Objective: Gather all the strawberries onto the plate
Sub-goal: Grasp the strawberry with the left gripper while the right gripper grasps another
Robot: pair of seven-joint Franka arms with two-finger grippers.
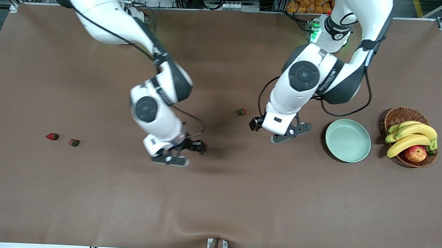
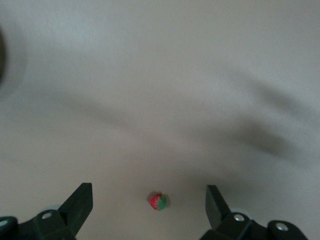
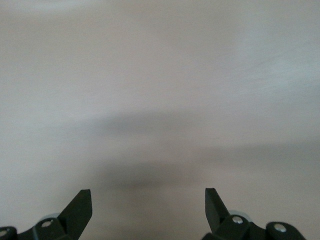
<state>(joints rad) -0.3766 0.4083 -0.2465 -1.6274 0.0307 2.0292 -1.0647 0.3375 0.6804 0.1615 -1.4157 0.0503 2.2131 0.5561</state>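
Note:
Three strawberries lie on the brown cloth. One strawberry (image 1: pixel 241 112) (image 2: pixel 158 201) is near the table's middle. The left wrist view shows it down on the cloth between the spread fingers of my left gripper (image 2: pixel 149 194), untouched. In the front view the left gripper (image 1: pixel 281 136) hangs open over the cloth between that berry and the pale mint-green plate (image 1: pixel 348 140), which holds nothing. Two more strawberries (image 1: pixel 52 136) (image 1: pixel 74 142) lie close together toward the right arm's end. My right gripper (image 1: pixel 177 154) (image 3: pixel 147 196) is open over bare cloth, between that pair and the middle berry.
A brown wicker basket (image 1: pixel 399 114) with bananas (image 1: pixel 411 136) and an apple (image 1: pixel 415 153) stands beside the plate at the left arm's end of the table.

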